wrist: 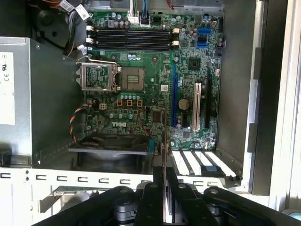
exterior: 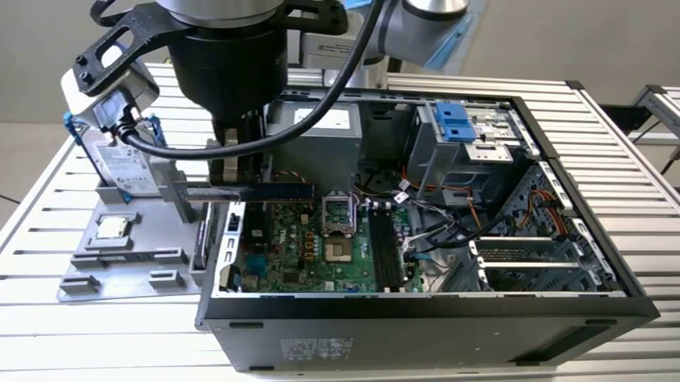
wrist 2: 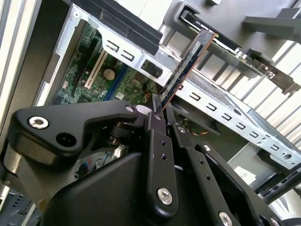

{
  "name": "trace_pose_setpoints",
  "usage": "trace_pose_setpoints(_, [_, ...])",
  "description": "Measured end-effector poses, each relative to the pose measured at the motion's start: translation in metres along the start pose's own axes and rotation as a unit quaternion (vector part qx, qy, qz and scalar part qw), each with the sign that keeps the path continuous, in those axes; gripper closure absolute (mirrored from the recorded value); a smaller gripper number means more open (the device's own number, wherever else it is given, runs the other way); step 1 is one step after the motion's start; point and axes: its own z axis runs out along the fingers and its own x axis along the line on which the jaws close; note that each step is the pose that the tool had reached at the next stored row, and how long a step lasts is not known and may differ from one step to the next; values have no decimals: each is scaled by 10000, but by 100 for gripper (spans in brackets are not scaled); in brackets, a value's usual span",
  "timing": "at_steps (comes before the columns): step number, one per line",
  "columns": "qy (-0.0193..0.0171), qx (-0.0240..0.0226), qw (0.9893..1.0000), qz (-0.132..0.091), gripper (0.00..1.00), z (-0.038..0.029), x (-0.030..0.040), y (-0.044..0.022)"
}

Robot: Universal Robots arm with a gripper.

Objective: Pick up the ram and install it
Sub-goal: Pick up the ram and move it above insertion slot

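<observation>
Ram [wrist 2: 188, 66] is pinched near its middle between the gripper's [wrist 2: 164, 113] 2 fingers and held in the air over the open case [exterior: 425, 312] wall. Its long axis runs out from the fingertips towards the exterior view's left and right. The memory slots [exterior: 383, 243] lie further right; I judge the stick crosswise to them.

ram [exterior: 271, 191]: slim, long, dark circuit-board stick. in the second wrist view the ram [wrist 2: 188, 66] shows a copper-toned long edge. state: lifted, clamped near its middle by the gripper [wrist 2: 164, 115]. pose: on edge, level, long axis running 9 to 3 o'clock in the exterior view. place: at 9 o'clock of that view's centre.
</observation>
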Motion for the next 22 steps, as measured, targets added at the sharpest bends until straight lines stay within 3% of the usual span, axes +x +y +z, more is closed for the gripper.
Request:
trace_pose_setpoints(12, [3, 1, 9998, 192, 100, -2, -1, 123])
trace_pose_setpoints(22, [3, 1, 9998, 209, 100, -3, -2, 232])
